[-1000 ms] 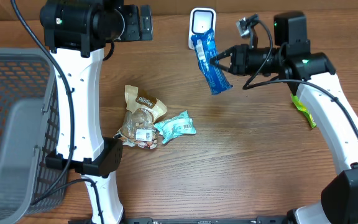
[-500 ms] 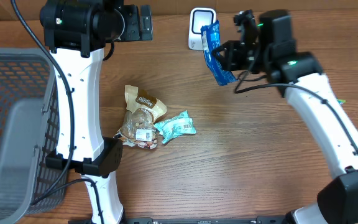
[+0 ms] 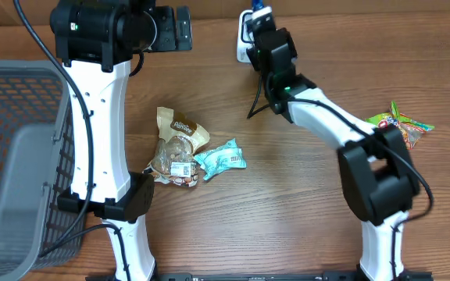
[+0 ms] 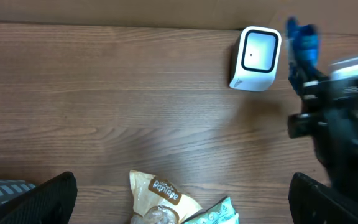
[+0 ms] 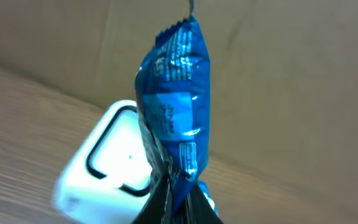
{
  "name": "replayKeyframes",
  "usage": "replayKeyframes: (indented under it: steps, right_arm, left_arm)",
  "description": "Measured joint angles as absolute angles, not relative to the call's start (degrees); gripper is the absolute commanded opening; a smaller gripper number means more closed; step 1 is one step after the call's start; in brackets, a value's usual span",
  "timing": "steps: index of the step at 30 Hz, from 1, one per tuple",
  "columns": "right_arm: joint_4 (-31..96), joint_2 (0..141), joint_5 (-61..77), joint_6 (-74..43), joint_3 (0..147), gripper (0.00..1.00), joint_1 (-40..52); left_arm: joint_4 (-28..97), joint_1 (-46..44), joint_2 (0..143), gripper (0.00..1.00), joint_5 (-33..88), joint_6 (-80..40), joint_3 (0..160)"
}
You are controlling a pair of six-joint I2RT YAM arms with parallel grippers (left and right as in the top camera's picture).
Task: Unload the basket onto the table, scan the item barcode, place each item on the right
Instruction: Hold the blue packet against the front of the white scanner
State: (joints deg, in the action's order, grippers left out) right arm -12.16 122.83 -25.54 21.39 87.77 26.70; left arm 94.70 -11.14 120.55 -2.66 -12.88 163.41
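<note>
Blue packet (image 5: 176,106) pinched by its lower end in right fingers (image 5: 174,198), clenched tight on the wrapper, standing upright with crimped edge uppermost and pale print down one face. Raised off the wooden bench (image 3: 303,203) at its far edge, just in front of white scanner (image 4: 257,57). From overhead, mostly hidden under the right arm, only a blue tip showing beside the scanner. In the left wrist view, blurred, just right of the scanner, with the dark right arm below it.

Left fingers (image 3: 172,28) released and spread wide, grasping nothing, hanging over the far left of the bench, well apart from packet and scanner.

Lying mid-bench near the left arm: brown snack bag (image 3: 182,123), clear pack (image 3: 174,162) with a white label touching it, teal packet (image 3: 222,158) just beside. Green-and-orange packet (image 3: 401,125) alone near the right edge. Grey mesh basket (image 3: 22,86) at the left side. Any barcode on the blue packet too blurred to pick out.
</note>
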Motion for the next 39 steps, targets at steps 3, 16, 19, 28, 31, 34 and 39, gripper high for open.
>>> replayKeyframes:
  steps: [3, 16, 19, 28, 31, 34, 39]
  right_arm:
    - [-17.43, 127.39, -27.59, 33.76, 87.74, 0.04, 26.72]
    - [-30.79, 133.62, -33.47, 56.31, 87.85, 0.04, 26.57]
    - [-30.87, 133.62, -33.47, 56.99, 87.85, 0.04, 26.48]
    - [-30.87, 133.62, -33.5, 57.3, 87.88, 0.04, 25.61]
    - [-31.07, 133.62, -33.45, 57.3, 87.85, 0.04, 25.54]
    - [-31.48, 133.62, -33.41, 57.28, 87.88, 0.04, 25.54]
    - [-31.9, 133.62, -33.32, 57.3, 87.85, 0.04, 25.54]
  left_arm:
    - [94.67, -11.14, 120.55, 1.0, -2.66, -12.88, 163.41]
    - [94.67, -11.14, 120.55, 1.0, -2.68, -12.88, 163.41]
    - [94.67, -11.14, 120.55, 1.0, -2.68, -12.88, 163.41]
    - [94.67, -11.14, 120.55, 1.0, -2.68, -12.88, 163.41]
    - [94.67, -11.14, 120.55, 1.0, -2.68, -12.88, 163.41]
    - [94.67, -11.14, 120.55, 1.0, -2.68, -12.88, 163.41]
    - [94.67, -11.14, 120.55, 1.0, -2.68, -12.88, 163.41]
